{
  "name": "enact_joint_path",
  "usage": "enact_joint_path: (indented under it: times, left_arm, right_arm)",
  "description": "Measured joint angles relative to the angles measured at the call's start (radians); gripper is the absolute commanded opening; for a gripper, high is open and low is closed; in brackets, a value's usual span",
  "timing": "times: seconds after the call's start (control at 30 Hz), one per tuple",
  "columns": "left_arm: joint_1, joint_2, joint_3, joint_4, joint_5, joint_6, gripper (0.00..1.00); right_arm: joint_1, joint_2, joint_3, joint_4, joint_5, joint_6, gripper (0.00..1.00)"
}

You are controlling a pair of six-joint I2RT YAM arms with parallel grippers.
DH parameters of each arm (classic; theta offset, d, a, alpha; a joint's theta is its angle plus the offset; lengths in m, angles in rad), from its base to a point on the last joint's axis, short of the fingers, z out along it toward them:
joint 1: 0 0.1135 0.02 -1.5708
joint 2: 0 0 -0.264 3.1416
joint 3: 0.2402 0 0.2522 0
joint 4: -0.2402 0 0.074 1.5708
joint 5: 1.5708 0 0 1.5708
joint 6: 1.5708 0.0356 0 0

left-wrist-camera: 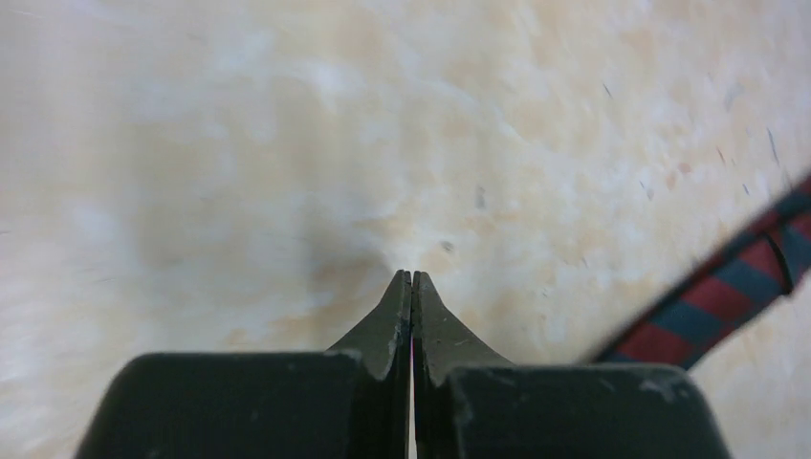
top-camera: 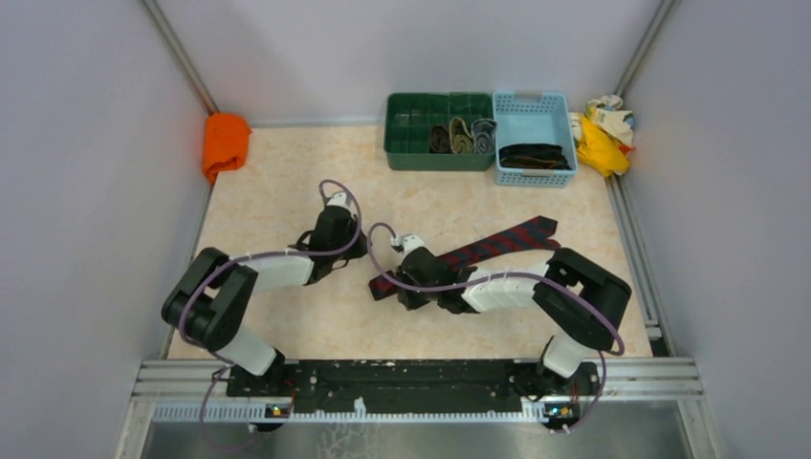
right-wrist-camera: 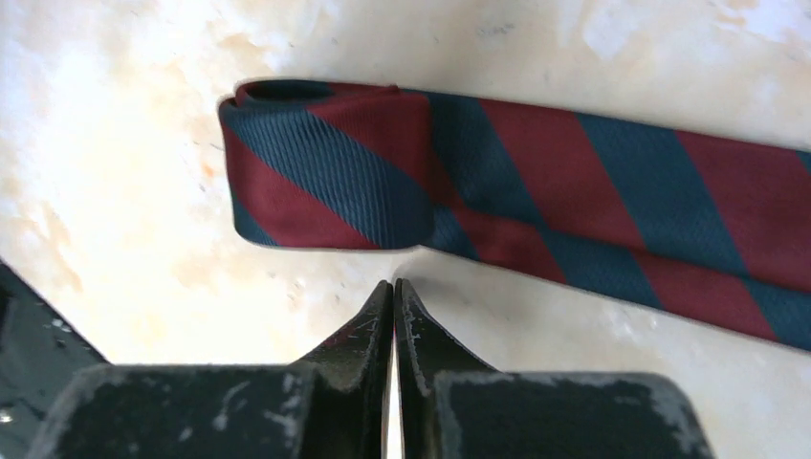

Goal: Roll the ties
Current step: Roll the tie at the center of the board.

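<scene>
Beige marbled tabletop [top-camera: 277, 182], grey walls [top-camera: 86, 143]; striped tie [top-camera: 497, 244] lying diagonally.

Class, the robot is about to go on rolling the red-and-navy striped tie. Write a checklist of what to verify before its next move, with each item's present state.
1. Right tool free: ok. It is shut on nothing, beside the folded end of the striped tie.
2. Left tool free: ok. It is shut over bare table.
3. Roll started: ok. One end is folded over itself.
4. Tie's length flat: cannot tell. The right arm hides part of it in the top view.
5. Room in green tray: ok. Compartments beside the three rolled ties look empty.
</scene>
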Motion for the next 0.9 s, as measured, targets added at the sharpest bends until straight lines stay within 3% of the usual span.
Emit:
enact_joint_path:
  times: [0.17, 0.33, 0.6, 0.7, 0.9]
  left_arm:
    - [0.002, -0.178, 0.039, -0.206, -0.245, -0.042, 0.0]
    - [0.002, -0.532, -0.018, -0.341, -0.392, -0.108, 0.0]
    - [0.002, -1.086, -0.163, -0.48, -0.628, -0.188, 0.0]
    - [0.002, -1.16, -0.183, -0.533, -0.697, -0.205, 0.0]
    - [0.002, -1.163, -0.183, -0.603, -0.755, -0.21, 0.0]
  right_arm:
    - [0.063, -0.061, 0.08, -0.222, 0.153, -0.055, 0.28]
    - [0.124, -0.085, 0.216, -0.351, 0.271, -0.119, 0.45]
    - [0.173, 0.0, 0.399, -0.431, 0.364, -0.192, 0.52]
    - [0.18, 0.066, 0.433, -0.453, 0.375, -0.206, 0.53]
    - [0.186, 0.145, 0.46, -0.498, 0.378, -0.211, 0.6]
